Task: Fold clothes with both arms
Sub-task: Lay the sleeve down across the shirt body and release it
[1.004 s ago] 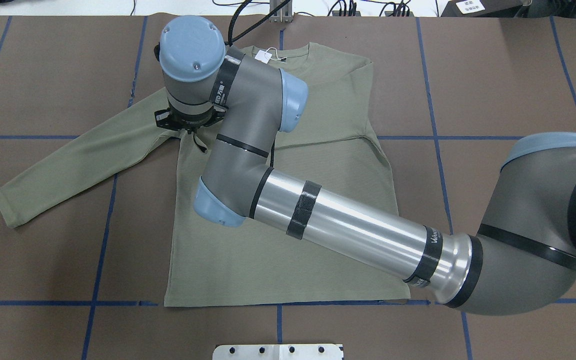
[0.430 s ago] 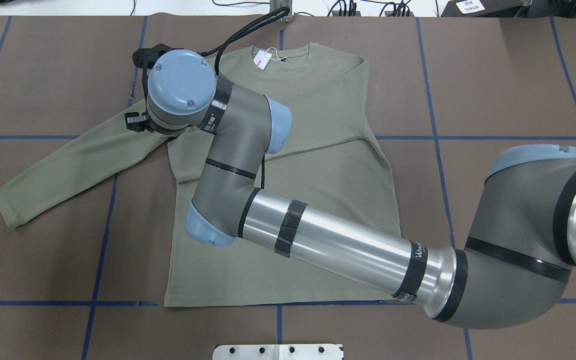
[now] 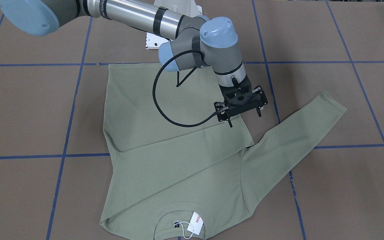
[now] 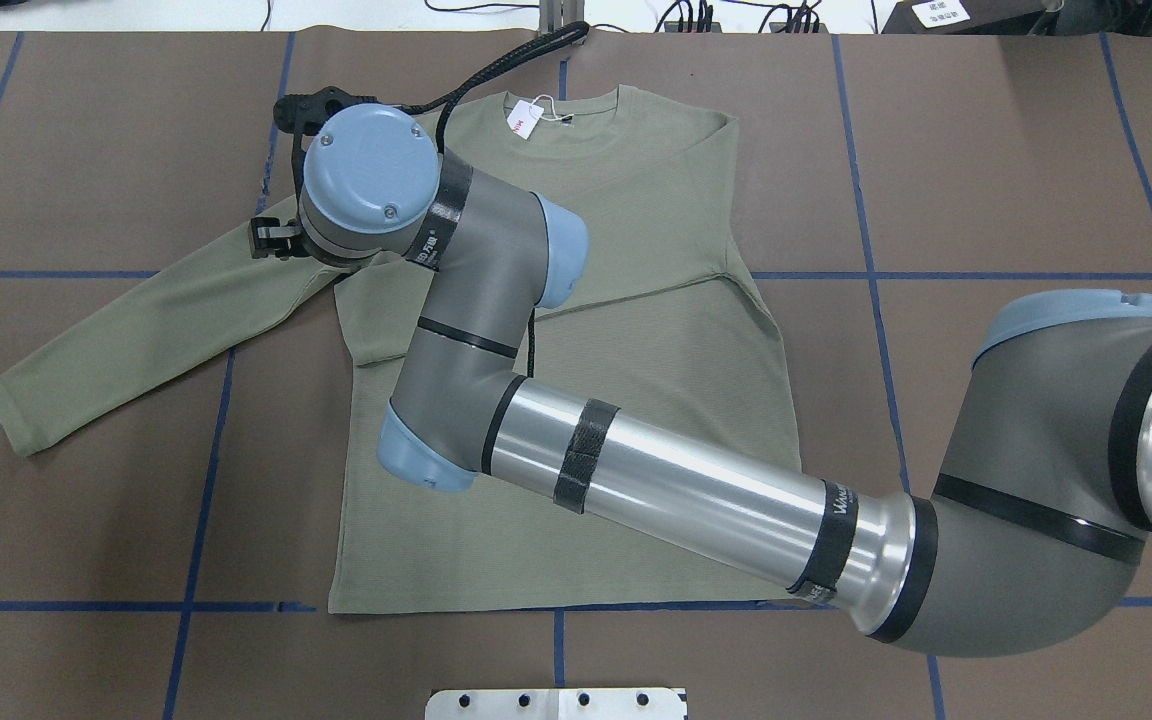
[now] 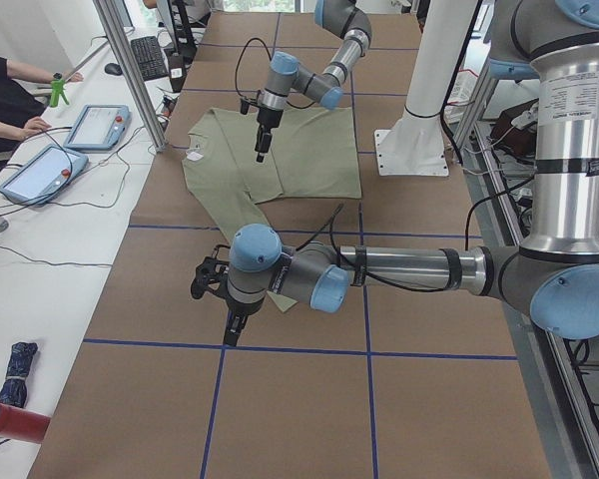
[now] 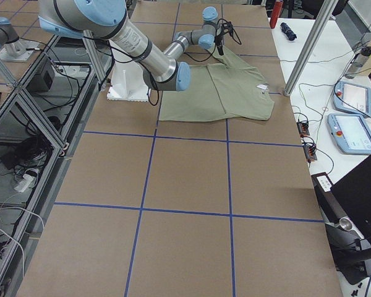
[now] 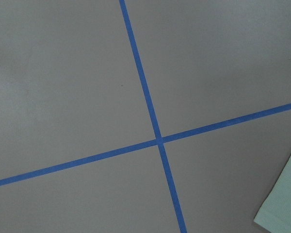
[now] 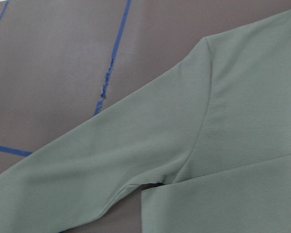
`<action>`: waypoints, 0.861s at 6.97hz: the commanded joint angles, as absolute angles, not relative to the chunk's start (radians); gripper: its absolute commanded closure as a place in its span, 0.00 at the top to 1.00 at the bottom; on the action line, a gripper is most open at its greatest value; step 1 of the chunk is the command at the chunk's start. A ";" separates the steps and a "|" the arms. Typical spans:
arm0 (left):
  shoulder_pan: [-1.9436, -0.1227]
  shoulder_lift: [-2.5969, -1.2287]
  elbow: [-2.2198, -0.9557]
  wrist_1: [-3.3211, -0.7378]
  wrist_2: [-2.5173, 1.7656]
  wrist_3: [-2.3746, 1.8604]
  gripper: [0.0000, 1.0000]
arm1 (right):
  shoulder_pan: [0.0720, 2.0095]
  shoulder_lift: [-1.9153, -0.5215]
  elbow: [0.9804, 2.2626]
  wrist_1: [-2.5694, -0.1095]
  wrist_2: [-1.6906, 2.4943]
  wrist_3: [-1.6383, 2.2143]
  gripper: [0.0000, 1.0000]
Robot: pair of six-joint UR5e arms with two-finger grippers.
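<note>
The sage-green shirt (image 4: 636,330) lies flat on the brown table, collar at the far edge with its white hang tag (image 4: 526,115). One sleeve is folded across the chest (image 3: 178,143). The other sleeve (image 4: 136,330) stretches out toward the robot's left. My right gripper (image 3: 244,118) is open and empty, and hovers above the shirt by the armpit of the outstretched sleeve; its wrist view shows that armpit (image 8: 150,182). My left gripper (image 5: 230,324) shows only in the exterior left view, well above the table beside the sleeve cuff (image 7: 283,204). I cannot tell whether it is open or shut.
Blue tape lines (image 4: 196,500) grid the table. The white pedestal base (image 4: 556,703) sits at the near edge. In the exterior left view a side table holds tablets (image 5: 95,125) behind metal posts (image 5: 130,70), with an operator's arm nearby.
My right wrist has swung toward the robot's left, over the outstretched sleeve's shoulder, and has turned. The shirt lies as before.
</note>
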State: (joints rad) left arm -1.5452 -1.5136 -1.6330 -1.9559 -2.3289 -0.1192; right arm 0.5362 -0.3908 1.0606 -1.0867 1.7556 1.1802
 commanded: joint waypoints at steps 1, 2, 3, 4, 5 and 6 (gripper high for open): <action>-1.427 -1.438 -1.635 -2.239 -2.289 -0.449 1.00 | 0.644 -0.512 1.249 -1.324 1.935 1.166 1.00; -1.343 -1.392 -1.637 -2.378 -2.219 -0.613 1.00 | 0.682 -0.565 1.306 -1.400 1.966 1.157 1.00; -1.285 -1.366 -1.640 -2.454 -2.170 -0.735 1.00 | 0.737 -0.618 1.362 -1.476 2.020 1.120 1.00; -1.219 -1.352 -1.670 -2.460 -2.102 -0.818 1.00 | 0.808 -0.670 1.423 -1.576 2.087 1.023 1.00; -1.127 -1.324 -1.716 -2.461 -2.006 -0.924 1.00 | 0.851 -0.742 1.504 -1.662 2.103 0.923 1.00; -1.030 -1.318 -1.741 -2.461 -1.940 -1.063 1.00 | 0.891 -0.835 1.597 -1.705 2.105 0.832 1.00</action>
State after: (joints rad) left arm -1.1418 -1.3341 -1.7043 -2.4551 -2.0295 -0.9103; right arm 0.8364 -0.7332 1.4912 -1.6300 2.0881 0.9450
